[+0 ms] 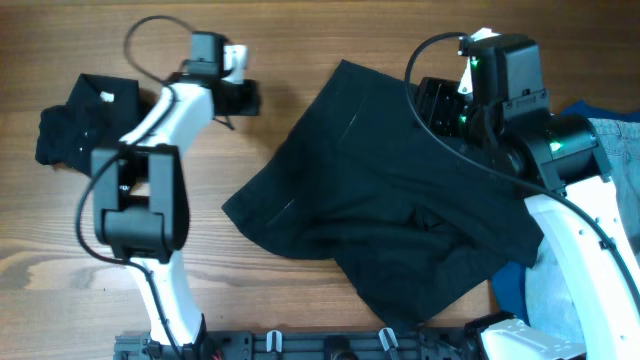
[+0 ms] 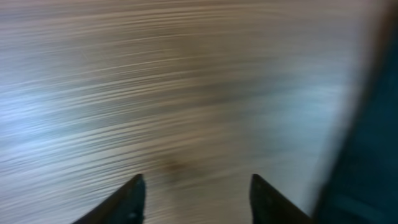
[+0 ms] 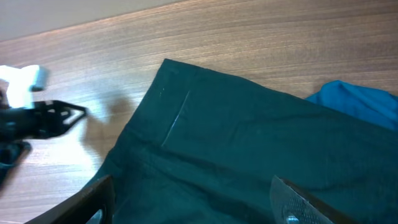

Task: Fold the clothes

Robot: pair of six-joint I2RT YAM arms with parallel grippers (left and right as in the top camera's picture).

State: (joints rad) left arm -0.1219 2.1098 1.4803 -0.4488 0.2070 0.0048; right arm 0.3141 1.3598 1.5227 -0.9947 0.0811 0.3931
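Overhead view: shows black shorts (image 1: pixel 380 200) spread and rumpled across the middle and right of the wooden table (image 1: pixel 300 40).
Finds left gripper (image 1: pixel 245 97) over bare wood near the shorts' upper left edge, jaws parted and gripping nothing in the left wrist view. Places right gripper (image 3: pixel 193 211) above the shorts' upper part, jaws wide apart, nothing between them. Shows small black shirt (image 1: pixel 75 125) bunched at far left, well apart from the shorts. Puts blue top (image 1: pixel 510 290) against the shorts' right side and pale denim jeans (image 1: pixel 625 150) at the right edge.
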